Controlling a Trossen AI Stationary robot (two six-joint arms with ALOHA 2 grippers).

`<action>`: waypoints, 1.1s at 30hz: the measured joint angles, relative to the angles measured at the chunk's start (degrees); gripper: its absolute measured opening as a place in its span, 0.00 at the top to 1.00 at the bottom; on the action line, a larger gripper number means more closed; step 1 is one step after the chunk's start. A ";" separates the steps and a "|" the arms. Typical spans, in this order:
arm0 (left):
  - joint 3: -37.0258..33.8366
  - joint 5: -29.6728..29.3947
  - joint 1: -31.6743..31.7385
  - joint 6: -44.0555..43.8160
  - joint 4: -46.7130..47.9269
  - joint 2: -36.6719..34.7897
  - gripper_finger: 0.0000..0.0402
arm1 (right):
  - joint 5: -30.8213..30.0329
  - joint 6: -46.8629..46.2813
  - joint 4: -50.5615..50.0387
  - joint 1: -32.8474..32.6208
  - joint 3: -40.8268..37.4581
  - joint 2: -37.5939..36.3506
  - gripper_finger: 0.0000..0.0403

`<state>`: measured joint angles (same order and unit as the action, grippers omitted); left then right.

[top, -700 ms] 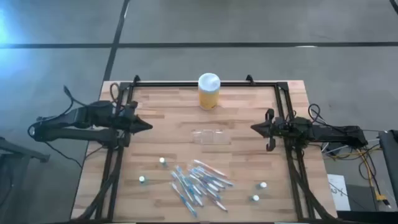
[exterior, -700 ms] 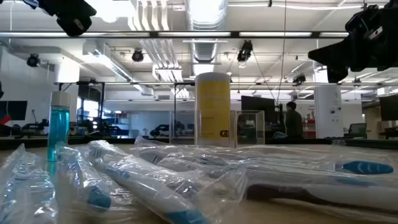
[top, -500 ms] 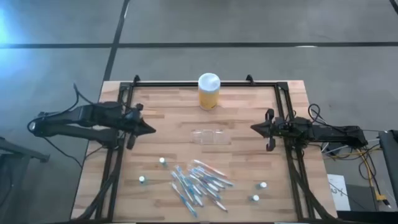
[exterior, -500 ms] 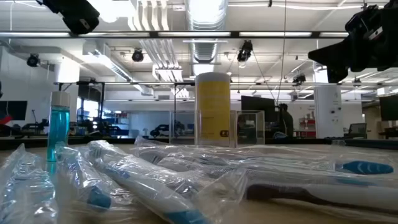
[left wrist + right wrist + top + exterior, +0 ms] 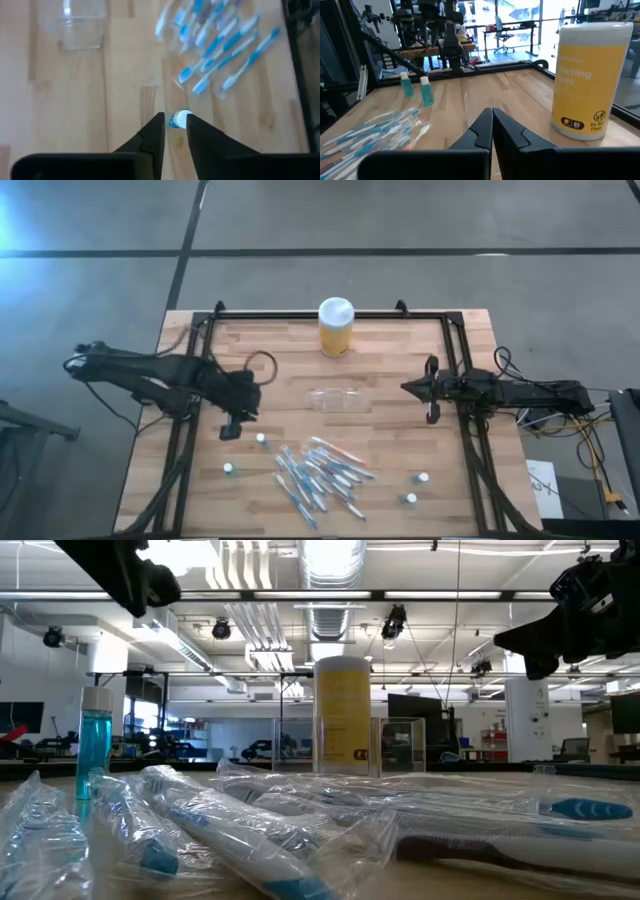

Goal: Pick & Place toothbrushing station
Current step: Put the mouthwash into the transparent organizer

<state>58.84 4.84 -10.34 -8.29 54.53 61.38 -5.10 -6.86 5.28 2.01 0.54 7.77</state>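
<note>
The toothbrushing station (image 5: 338,400) is a small clear holder lying on the wood in the middle of the table, also seen in the left wrist view as a faint clear shape (image 5: 80,25). My left gripper (image 5: 231,428) hangs to its left and nearer the front, pointing down; its fingers stand a narrow gap apart (image 5: 174,117) with nothing between them. Beyond their tips stands a small blue bottle (image 5: 179,119). My right gripper (image 5: 406,388) waits shut at the right of the station, its fingers pressed together (image 5: 492,114).
A yellow jar (image 5: 336,327) with a white lid stands at the back middle. A heap of wrapped toothbrushes (image 5: 320,475) lies at the front. Small blue bottles stand left (image 5: 261,438) and right (image 5: 422,478) of it. A black frame rail (image 5: 300,313) borders the table.
My left arm has swung in from the table's left edge towards the front and middle, and its gripper now points down near the small bottle. The right arm has barely moved.
</note>
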 joint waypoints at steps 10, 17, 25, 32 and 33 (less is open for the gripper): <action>2.06 -0.35 -5.79 8.75 -0.43 7.36 0.67 | 0.01 -0.01 0.02 -0.01 0.00 1.36 0.98; 2.00 -2.38 -9.05 15.92 -0.29 12.71 0.63 | 0.00 -0.08 -0.36 -0.01 0.00 1.40 0.98; 1.98 -4.82 -10.44 21.58 -0.30 16.58 0.60 | -0.02 -0.23 -0.39 -0.01 0.00 1.40 0.98; 1.94 -5.39 -10.87 24.91 -0.30 17.81 0.57 | -0.04 -0.04 -0.64 -0.01 0.00 1.43 0.98; 1.92 -5.39 -10.87 25.20 -0.31 17.92 0.57 | -0.04 -0.04 -0.66 -0.01 0.00 1.47 0.98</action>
<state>60.75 -0.55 -21.21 16.91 54.22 79.30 -5.15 -6.90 4.62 2.00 0.54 9.23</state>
